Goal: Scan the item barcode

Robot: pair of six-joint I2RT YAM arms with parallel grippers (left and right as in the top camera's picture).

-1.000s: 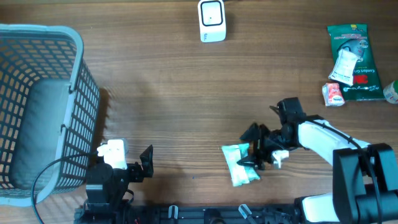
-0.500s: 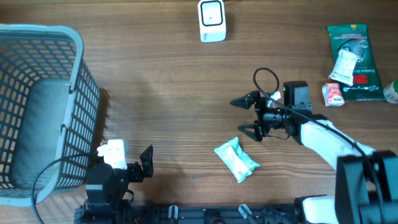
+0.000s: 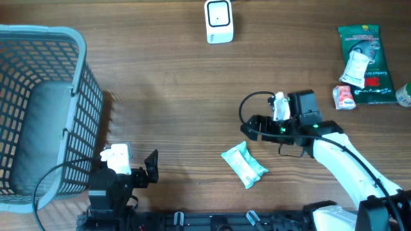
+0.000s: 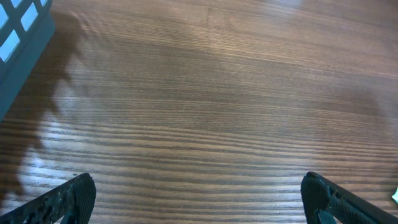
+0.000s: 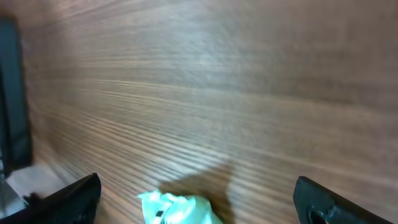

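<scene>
Progress: early, by my read. Nearest the base, the L pincer [image 3: 149,169] is sitting at the near edge of the table [image 3: 180,83], jaws gaping wide and gripping nothing. The L wrist view is showing mostly bare wood ahead of it.

A bit further out, the item, a pale green packet [image 3: 244,165], is lying flat on the table w/ nothing holding it. Just beyond it the R pincer [image 3: 249,128] is hovering, jaws spread full, also empty. At the far edge the white scanner [image 3: 218,20] is standing well apart from the packet, so nothing is being presented to it right now.

What I'm judging as left to do: grasp the packet, lift it, carry it across to the scanner, and turn the barcode side to the scanner's face. So approx. the whole job.

Packet vs R pincer: in the overhead view the packet is lying near the tips, on their base side, w/ a strip of table btwn them, not touching. In the R wrist view it's only peeking in at the bottom edge, btwn the two fingers [image 5: 68,199] and nearer the left-hand one in that picture. So the pincer is prob. still lining up on the packet. A small dark mark is showing on the wrapper, too blurred to call a barcode. The L pincer is sitting well apart from the packet.
</scene>
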